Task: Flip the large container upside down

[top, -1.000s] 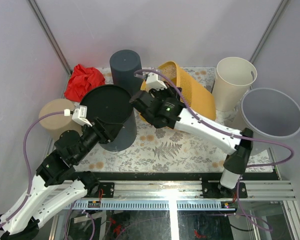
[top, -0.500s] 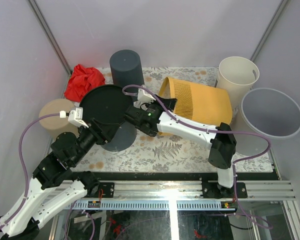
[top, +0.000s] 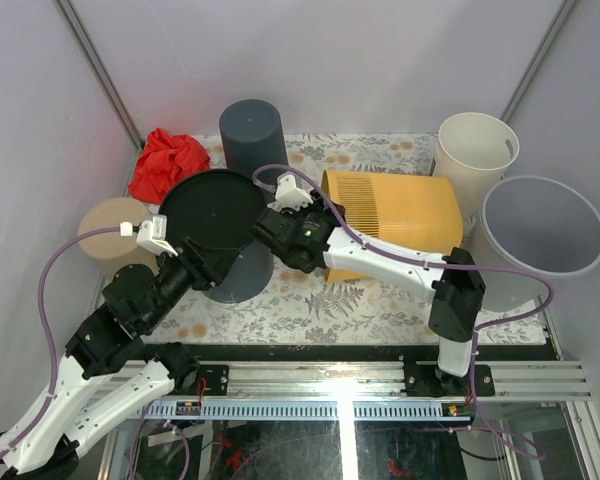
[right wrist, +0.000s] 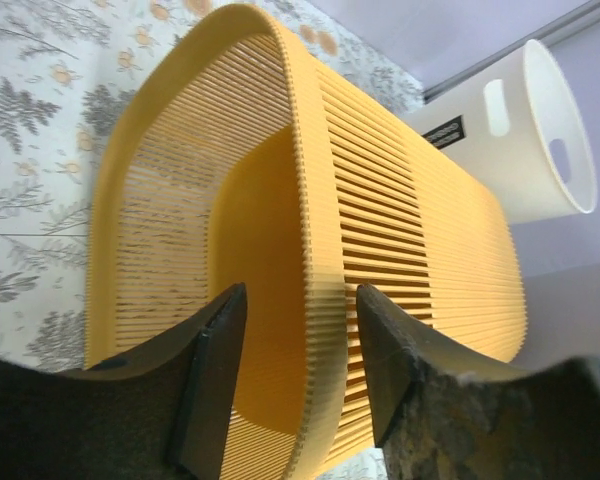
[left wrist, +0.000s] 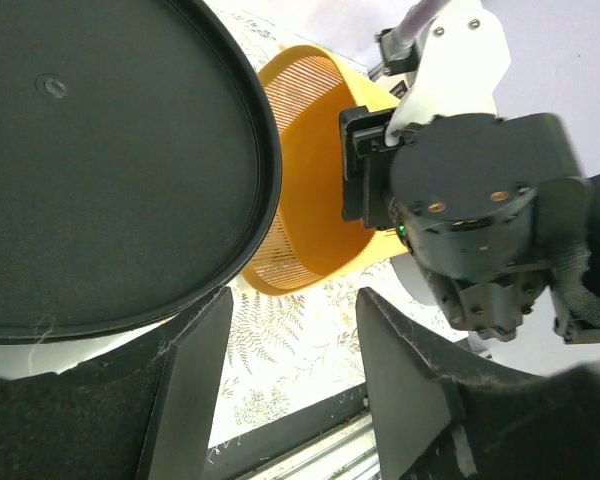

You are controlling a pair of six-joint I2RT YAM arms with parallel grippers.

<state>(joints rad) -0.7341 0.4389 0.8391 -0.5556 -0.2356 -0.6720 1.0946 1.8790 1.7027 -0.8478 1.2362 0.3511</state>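
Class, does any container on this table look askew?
The yellow basket lies tipped on its side, mouth toward the black bin, while the cream bin beside it stands upright. The right tool straddles the basket's rim.

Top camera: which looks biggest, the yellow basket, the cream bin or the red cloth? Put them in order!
Biggest: yellow basket, though an arm hides part of it.
Next: cream bin.
Smallest: red cloth.

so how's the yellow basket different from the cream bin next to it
The yellow basket lies on its side, mouth facing left; the cream bin stands upright, mouth up. The basket's walls are finely ribbed; the bin's are smooth with handle cutouts. The right gripper straddles the basket's rim; no gripper is at the bin. Both are open-topped.
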